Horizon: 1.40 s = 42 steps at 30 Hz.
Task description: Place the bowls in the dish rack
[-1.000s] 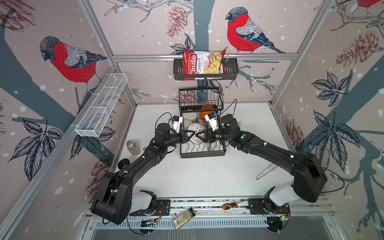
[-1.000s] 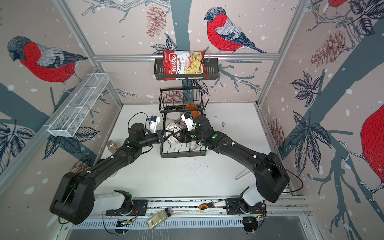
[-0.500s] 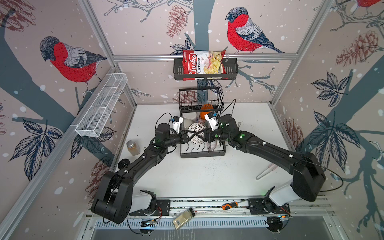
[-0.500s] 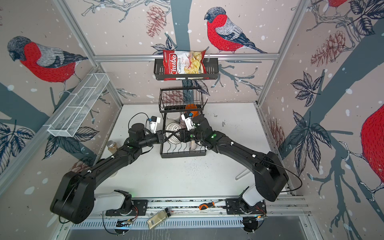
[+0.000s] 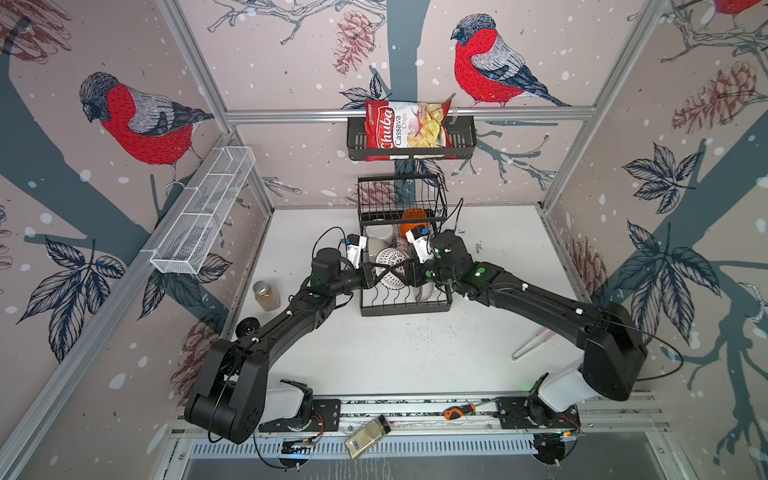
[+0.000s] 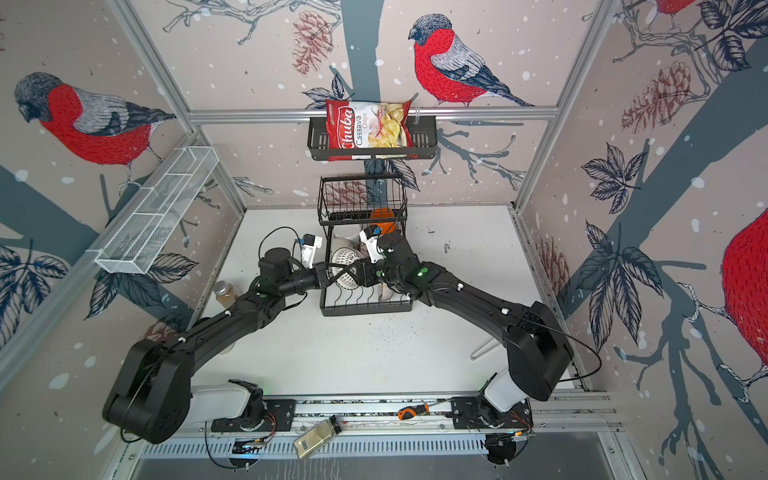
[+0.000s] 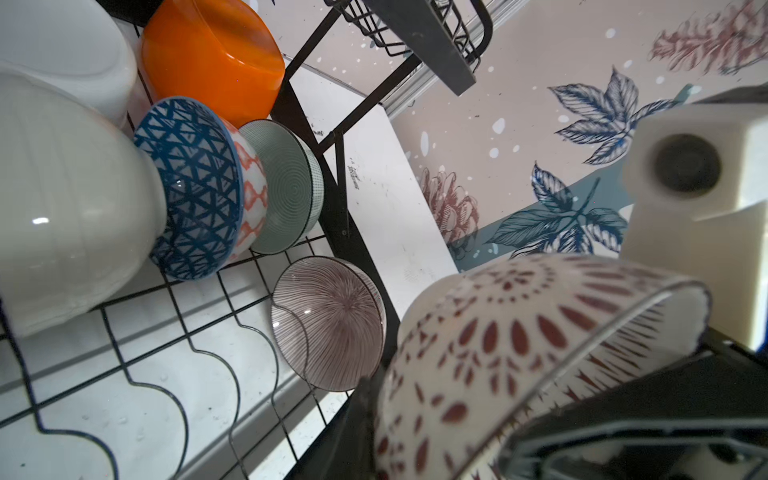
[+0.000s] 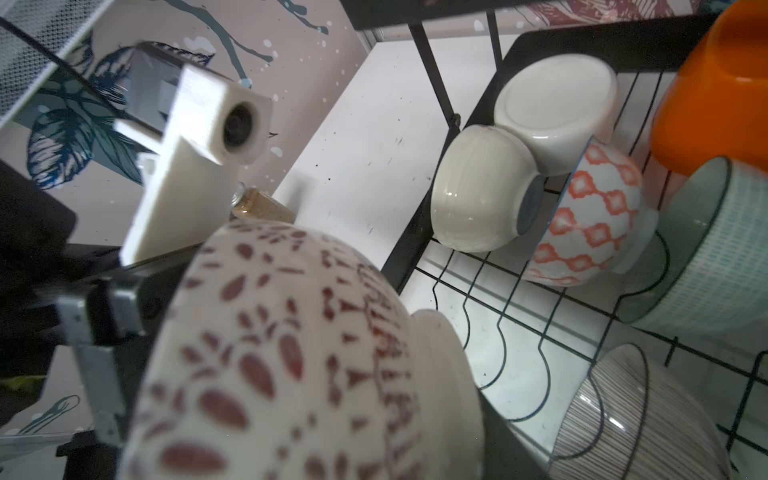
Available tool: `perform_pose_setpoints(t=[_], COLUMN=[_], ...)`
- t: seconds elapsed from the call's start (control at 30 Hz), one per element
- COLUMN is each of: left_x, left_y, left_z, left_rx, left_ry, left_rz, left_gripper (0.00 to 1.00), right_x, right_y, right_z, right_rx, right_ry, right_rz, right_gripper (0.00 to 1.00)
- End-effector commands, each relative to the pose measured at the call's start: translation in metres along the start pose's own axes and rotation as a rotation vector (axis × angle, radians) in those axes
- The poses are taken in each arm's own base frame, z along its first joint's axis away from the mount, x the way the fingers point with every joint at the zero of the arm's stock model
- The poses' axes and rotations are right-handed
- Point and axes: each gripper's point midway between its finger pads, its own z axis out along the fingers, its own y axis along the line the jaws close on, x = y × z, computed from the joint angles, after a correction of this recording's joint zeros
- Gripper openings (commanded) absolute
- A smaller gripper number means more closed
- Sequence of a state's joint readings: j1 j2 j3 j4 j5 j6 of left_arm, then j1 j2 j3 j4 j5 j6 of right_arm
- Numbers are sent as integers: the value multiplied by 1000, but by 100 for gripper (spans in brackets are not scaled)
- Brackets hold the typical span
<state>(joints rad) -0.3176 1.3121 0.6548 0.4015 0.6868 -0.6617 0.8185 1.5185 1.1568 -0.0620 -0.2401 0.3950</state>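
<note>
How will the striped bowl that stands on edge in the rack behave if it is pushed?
The striped bowl looks glazed, with a bright highlight, so it is probably hard, slippery and breakable. It is round and stands on its rim in a wavy slot of the rack, so a push may roll or tip it.
</note>
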Motion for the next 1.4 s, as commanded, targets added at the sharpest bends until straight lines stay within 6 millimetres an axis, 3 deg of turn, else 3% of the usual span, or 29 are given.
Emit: perform_pose_setpoints(t=[0.0,0.13,0.4,0.63,0.87,1.37], left_x=[-7,-7,-11,-17,-26,-24], left_y=[-6,-9,-25,-45,-67,-77], left_z=[-3,-5,-6,-6,-10,-16], left_rx=[54,72,137,246,335,378], left_ry=[-27,-20,-4,15,10,18], left_rz=[-7,1,38,63,85,117], left_gripper=[0,0,0,0,0,0], right_x=[-11,-13,-11,-12,-13,-17], right_y=[19,23,1,8,18,29], right_z=[-11,-23,-35,-51,-58,-51], right_rx=[-101,-150,-126,-214,-283,-371], right_ry=[-26,-43,-48,-75,-83,-81], right_rz=[-48,-60,-48,-75,-117,-123], right_gripper=[64,72,78,86,86,84])
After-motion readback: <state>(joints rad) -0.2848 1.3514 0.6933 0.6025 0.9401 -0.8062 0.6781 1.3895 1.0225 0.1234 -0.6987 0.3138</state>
